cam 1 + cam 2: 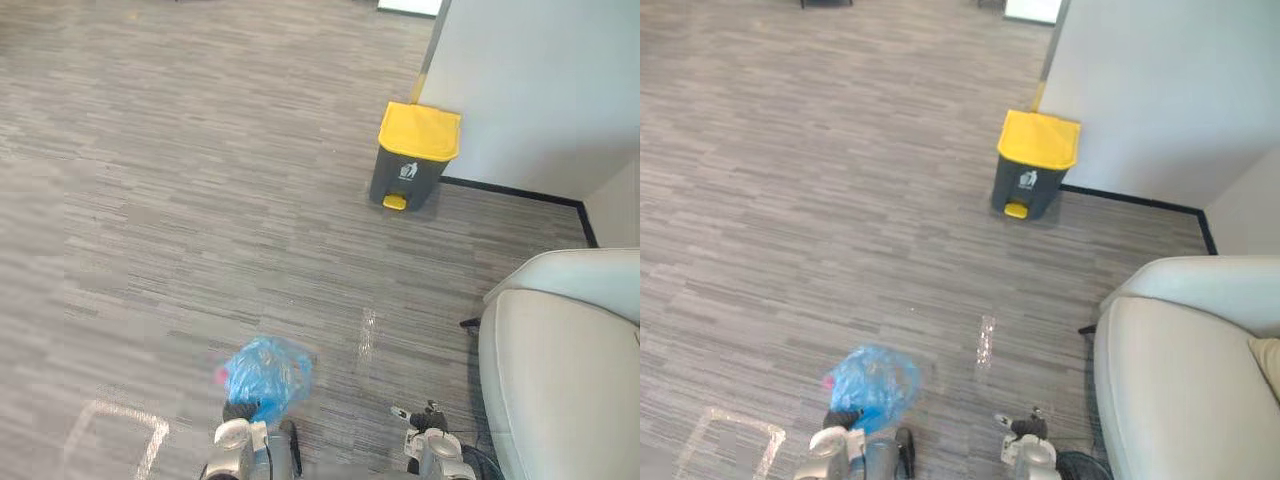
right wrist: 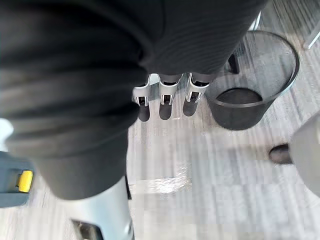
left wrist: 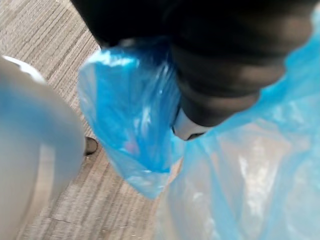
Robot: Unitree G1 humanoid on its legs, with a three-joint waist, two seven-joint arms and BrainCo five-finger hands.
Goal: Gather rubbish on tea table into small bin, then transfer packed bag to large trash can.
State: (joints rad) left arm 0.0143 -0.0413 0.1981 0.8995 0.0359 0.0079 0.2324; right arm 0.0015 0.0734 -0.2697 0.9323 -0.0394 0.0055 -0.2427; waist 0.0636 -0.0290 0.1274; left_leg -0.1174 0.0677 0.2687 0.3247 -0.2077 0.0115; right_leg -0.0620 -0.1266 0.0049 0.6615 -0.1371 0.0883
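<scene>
While the left hand (image 1: 240, 411) clamps the blue bag (image 1: 268, 372), right hand (image 2: 165, 96) slack, open floor (image 1: 250, 200) reaches the yellow-lidded bin (image 1: 412, 157).

from where i stand i count one blue bag (image 1: 268, 372), one grey pedal bin (image 1: 413, 155) with a single yellow lid, one black mesh basket (image 2: 252, 82) and one pale sofa (image 1: 560, 360). the floor carries two marks: one taped white outline (image 1: 115, 430) and one shiny strip (image 1: 367, 333). there are two robot hands, the left hand (image 1: 240, 410) and the right hand (image 2: 165, 102).
</scene>
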